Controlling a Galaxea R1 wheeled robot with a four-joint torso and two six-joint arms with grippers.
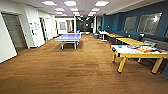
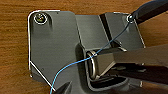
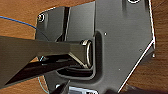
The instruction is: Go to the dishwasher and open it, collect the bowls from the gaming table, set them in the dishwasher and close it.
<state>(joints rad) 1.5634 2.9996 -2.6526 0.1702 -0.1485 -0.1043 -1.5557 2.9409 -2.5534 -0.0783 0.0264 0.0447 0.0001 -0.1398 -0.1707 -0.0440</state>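
The grippers' fingers are hard to make out, so I cannot tell whether either is released or clenched. The gaming table (image 1: 140,53) stands at right, its far end cut off; a blue bowl (image 1: 120,46) (small, blurred) sits near its near end. Wood floor (image 1: 75,70), table-tennis table (image 1: 69,38) ahead.

The floor (image 1: 75,70) looked like warm brown wood planking with a low sheen, its grain showing close beneath both wrists. The gaming table (image 1: 130,51) had a smooth white top with yellow painted-looking edges and legs, and glossy coloured boxes (image 1: 145,49) lay on it. The table-tennis table (image 1: 68,37) carried a flat, matt blue surface. The right-hand wall (image 1: 140,25) was matt teal paint with reflective glass panes (image 1: 149,23). Ceiling panels (image 1: 70,3) glowed smooth and white.
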